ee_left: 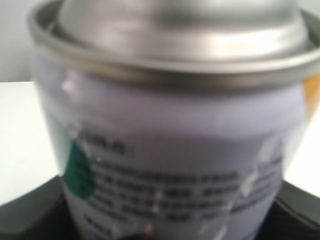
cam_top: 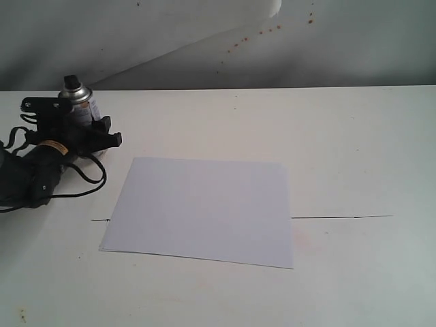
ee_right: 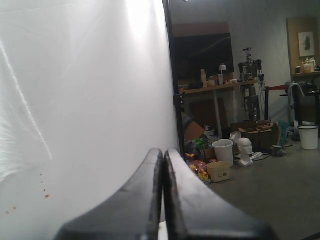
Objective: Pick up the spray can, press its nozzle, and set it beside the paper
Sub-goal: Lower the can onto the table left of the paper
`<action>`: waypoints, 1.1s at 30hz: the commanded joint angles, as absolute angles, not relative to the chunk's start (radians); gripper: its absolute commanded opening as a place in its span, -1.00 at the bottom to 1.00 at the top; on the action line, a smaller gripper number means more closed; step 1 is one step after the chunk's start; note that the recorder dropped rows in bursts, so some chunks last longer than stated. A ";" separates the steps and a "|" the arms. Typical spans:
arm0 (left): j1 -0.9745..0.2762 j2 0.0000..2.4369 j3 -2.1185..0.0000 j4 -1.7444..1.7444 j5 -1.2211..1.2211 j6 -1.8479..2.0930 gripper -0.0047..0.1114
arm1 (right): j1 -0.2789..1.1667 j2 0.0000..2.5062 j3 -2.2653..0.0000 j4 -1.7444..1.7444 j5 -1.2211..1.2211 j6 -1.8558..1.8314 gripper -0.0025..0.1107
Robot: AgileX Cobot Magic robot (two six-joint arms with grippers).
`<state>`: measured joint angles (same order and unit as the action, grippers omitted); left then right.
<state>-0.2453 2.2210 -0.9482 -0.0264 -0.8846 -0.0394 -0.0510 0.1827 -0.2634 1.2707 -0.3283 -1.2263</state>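
Observation:
The spray can stands upright at the table's back left, silver with a white printed label. Its small black nozzle tops the domed lid. My left gripper reaches in from the left and closes round the can's lower body. In the left wrist view the can fills the frame, blurred, with a dark finger pressed against each side. The paper lies flat in the middle of the table, to the right of the can. My right gripper is shut and empty, aimed away from the table.
A white backdrop sheet hangs behind the table. A thin dark seam crosses the tabletop beside the paper. The left arm's black cable loops on the table near the paper's left edge.

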 commanded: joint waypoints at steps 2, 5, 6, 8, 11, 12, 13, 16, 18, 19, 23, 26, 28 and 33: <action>-0.225 2.212 -0.960 0.094 -0.955 -0.104 -0.92 | -0.059 0.180 -0.263 1.273 -0.332 -1.227 -0.96; -0.225 2.212 -0.960 0.127 -0.955 -0.104 -0.92 | -0.059 0.180 -0.263 1.273 -0.332 -1.225 -0.96; -0.225 2.212 -0.960 0.145 -0.957 -0.109 -0.92 | -0.059 0.180 -0.263 1.273 -0.332 -1.225 -0.96; -0.225 2.212 -0.960 0.145 -0.957 -0.109 -0.92 | -0.059 0.180 -0.263 1.273 -0.332 -1.225 -0.96; -0.225 2.212 -0.960 0.145 -0.957 -0.109 -0.92 | -0.059 0.180 -0.263 1.273 -0.332 -1.225 -0.96; -0.225 2.216 -0.960 0.145 -0.957 -0.119 -0.92 | -0.059 0.180 -0.263 1.273 -0.332 -1.225 -0.96; -0.225 2.222 -0.960 0.145 -0.961 -0.128 -0.92 | -0.059 0.180 -0.263 1.273 -0.332 -1.225 -0.96; -0.225 2.254 -0.960 0.167 -0.968 -0.134 -0.92 | -0.059 0.180 -0.263 1.273 -0.332 -1.225 -0.96; -0.225 2.271 -0.960 0.173 -0.976 -0.134 -0.92 | -0.059 0.180 -0.263 1.273 -0.332 -1.225 -0.96; -0.225 2.274 -0.960 0.173 -0.985 -0.134 -0.92 | -0.059 0.180 -0.263 1.273 -0.332 -1.227 -0.96; -0.225 2.281 -0.960 0.173 -1.017 -0.130 -0.92 | -0.059 0.180 -0.263 1.273 -0.332 -1.227 -0.96; -0.225 2.281 -0.960 0.179 -1.022 -0.126 -0.92 | -0.059 0.180 -0.263 1.273 -0.332 -1.227 -0.96; -0.225 2.281 -0.960 0.183 -1.018 -0.122 -0.91 | -0.059 0.180 -0.263 1.273 -0.332 -1.227 -0.96; -0.225 2.281 -0.960 0.183 -1.016 -0.122 -0.76 | -0.059 0.180 -0.263 1.273 -0.332 -1.227 -0.96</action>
<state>-0.2246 2.2887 -0.9499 0.1824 -0.9666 -0.1213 -0.0510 0.1827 -0.2634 1.2707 -0.3283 -1.2263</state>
